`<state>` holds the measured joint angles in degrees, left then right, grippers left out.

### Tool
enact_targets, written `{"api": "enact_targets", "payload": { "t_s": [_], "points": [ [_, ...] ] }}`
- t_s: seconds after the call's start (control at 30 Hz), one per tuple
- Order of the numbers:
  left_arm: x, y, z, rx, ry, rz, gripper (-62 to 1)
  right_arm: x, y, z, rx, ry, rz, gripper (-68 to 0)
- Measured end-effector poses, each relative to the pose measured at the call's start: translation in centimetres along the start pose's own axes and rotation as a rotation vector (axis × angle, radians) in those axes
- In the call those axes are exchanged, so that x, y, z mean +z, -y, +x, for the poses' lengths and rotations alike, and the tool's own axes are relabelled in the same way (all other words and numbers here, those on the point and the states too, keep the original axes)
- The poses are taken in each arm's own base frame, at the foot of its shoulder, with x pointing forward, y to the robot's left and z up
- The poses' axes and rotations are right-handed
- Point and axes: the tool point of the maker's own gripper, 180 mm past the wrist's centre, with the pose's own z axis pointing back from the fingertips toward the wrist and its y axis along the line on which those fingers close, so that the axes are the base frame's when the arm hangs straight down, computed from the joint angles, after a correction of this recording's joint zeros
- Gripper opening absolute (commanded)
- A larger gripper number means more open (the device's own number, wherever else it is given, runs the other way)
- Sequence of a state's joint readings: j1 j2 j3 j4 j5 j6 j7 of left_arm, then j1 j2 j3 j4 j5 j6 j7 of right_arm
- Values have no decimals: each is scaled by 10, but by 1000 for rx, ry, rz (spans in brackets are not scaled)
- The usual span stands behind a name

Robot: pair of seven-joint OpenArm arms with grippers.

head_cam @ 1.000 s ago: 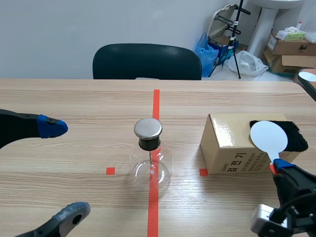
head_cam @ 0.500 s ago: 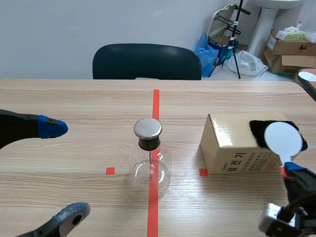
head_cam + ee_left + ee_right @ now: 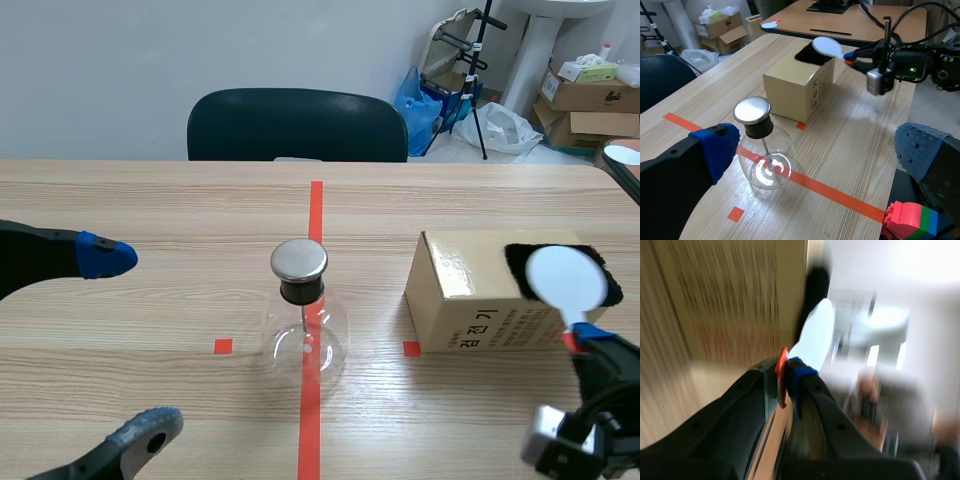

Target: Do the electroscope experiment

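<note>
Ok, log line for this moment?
right fingers: shut on white paddle | paddle: over black cloth on box | left fingers: open, apart from flask

Our wooden desk (image 3: pixel 150 210) in a plain, pale room.
Behind it we see a dark chair (image 3: pixel 297 124) against a light wall (image 3: pixel 150 50); in the far corner are a blue bag (image 3: pixel 418 100), a black stand (image 3: pixel 479 70) and cardboard boxes (image 3: pixel 585 95).

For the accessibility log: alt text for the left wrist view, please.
A glass flask electroscope with a metal cap stands on an orange-red tape line on the wooden table, ahead of the open left gripper. Beyond it, a cardboard box carries a black cloth, where the right gripper holds a white paddle.
</note>
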<state>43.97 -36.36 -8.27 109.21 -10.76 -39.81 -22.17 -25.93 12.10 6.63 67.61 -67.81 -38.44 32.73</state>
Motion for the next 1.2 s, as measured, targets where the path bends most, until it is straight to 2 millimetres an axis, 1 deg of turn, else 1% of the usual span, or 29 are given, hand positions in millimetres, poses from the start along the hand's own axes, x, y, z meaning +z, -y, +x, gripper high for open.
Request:
{"api": "enact_targets", "payload": {
  "t_s": [0.03,0.07,0.1,0.13,0.17,0.23,0.27,0.3,0.37,0.4,0.43,0.5,0.53,0.57,0.6,0.63,0.67,0.73,0.77,0.8,0.87,0.9,0.93,1.0,1.03,1.07,1.13,1.17,1.2],
  "points": [
    [0,0,0,0,0,0,14,-1,1,-2,-7,-31,-5,-665],
    [0,0,0,0,-1,0,14,-1,2,-11,-27,-115,-16,-665],
    [0,0,0,0,0,0,14,1,4,-27,-48,-225,-29,-665],
    [0,0,0,0,0,0,14,2,3,-34,-61,-266,-23,-665],
    [0,0,0,0,0,0,14,1,-1,-29,-63,-222,7,-665],
    [0,0,0,0,0,0,14,-1,0,1,-10,-7,18,-665],
    [0,0,0,0,0,0,14,0,1,7,4,21,10,-665],
    [0,0,0,0,-1,0,14,-1,2,1,7,-30,2,-665],
    [0,0,0,-1,0,0,14,2,0,-27,-30,-234,0,-665],
    [0,0,0,0,0,0,14,3,-4,-33,-51,-269,21,-665],
    [0,0,0,0,-1,0,14,2,-7,-27,-46,-214,42,-665],
    [0,0,0,0,0,0,14,0,-5,-1,-16,-36,39,-665],
    [0,0,0,0,0,0,14,-1,-3,0,-3,-39,31,-665],
    [0,0,0,0,-1,0,14,-1,-1,-8,-11,-118,12,-665],
    [0,0,0,0,0,0,14,1,0,-22,-34,-229,-1,-665],
    [0,0,0,0,0,0,14,4,-3,-33,-59,-303,9,-665],
    [0,0,0,0,-1,0,14,3,-6,-33,-72,-294,33,-665],
    [0,0,0,0,0,0,14,0,-6,-6,-28,-101,44,-665],
    [0,0,0,0,0,0,14,0,-3,1,-16,-60,31,-665],
    [0,0,0,0,0,0,14,0,-2,-3,-12,-94,22,-665],
    [0,0,0,0,0,0,14,3,-3,-24,-44,-266,14,-665],
    [0,0,0,0,0,0,14,4,-7,-28,-56,-288,35,-665],
    [0,0,0,0,0,0,14,3,-11,-23,-60,-236,63,-665],
    [0,0,0,0,0,0,14,1,-9,7,-32,-27,67,-665],
    [0,0,0,0,0,0,14,1,-8,12,-24,2,63,-665],
    [0,0,0,0,0,0,14,0,-7,8,-23,-41,52,-665],
    [0,0,0,0,0,0,14,2,-4,-17,-47,-228,32,-665],
    [0,0,0,0,0,0,14,3,-6,-23,-54,-262,47,-665],
    [0,0,0,0,0,0,14,1,-7,-19,-52,-218,57,-665]
  ]
}}
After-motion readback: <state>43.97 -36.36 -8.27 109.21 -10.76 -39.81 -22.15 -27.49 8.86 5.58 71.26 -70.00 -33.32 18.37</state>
